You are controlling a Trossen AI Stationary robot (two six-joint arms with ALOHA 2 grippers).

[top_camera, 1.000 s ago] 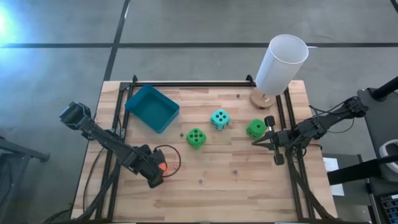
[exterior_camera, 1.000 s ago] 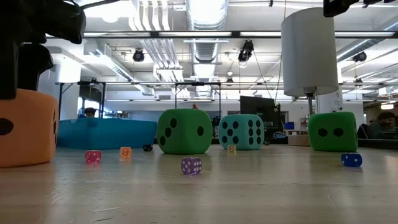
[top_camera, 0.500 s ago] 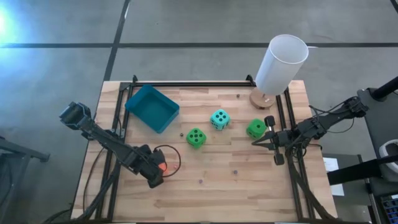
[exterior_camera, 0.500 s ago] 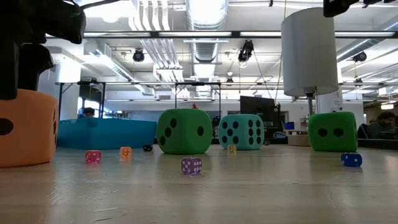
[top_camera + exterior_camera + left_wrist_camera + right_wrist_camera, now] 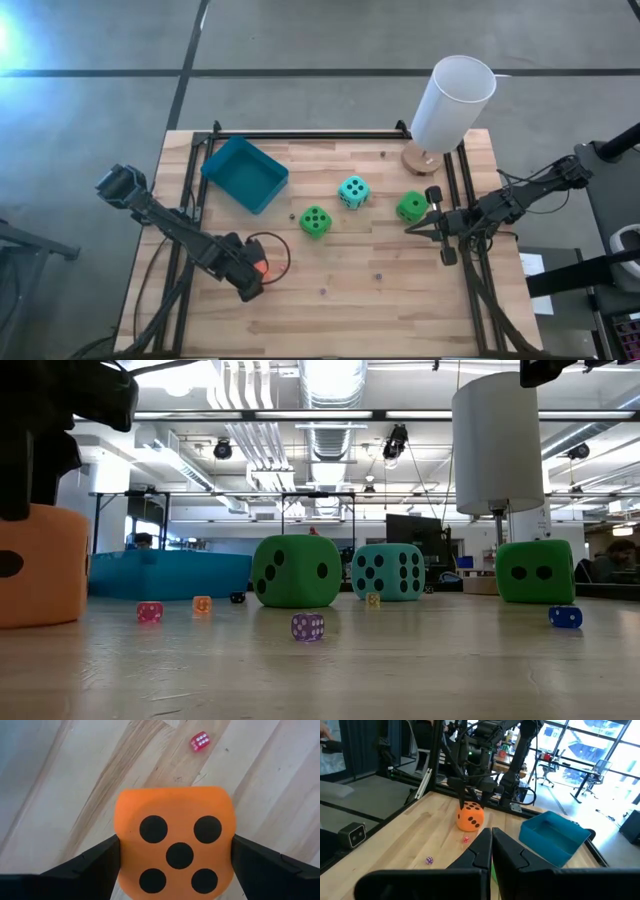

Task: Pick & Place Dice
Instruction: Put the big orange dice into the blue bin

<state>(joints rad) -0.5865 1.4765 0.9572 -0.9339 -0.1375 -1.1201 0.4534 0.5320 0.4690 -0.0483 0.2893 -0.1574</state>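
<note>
blue tray [image 5: 243,172] holds no dice: left gripper [image 5: 175,865] brackets the orange die [image 5: 175,840] on the table's near-left, fingers at its sides; two green dice [image 5: 315,221] and teal die [image 5: 352,190] untouched mid-table; right gripper [image 5: 491,845] closed, idle.

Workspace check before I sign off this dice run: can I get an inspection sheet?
Surface: wooden table, inside a dark frame.
Job's things: orange die between the left end effector's fingers, resting on the table; two green dice and a teal die mid-table; blue tray at the far left.
Clutter: tiny dice scattered about, one red; white cylinder on a round wooden base.
End effectors: left straddling the orange die; right shut, at the table's right edge.
Cables: one looping beside the left end effector.
Surroundings: open workshop, desks and chairs.
</note>
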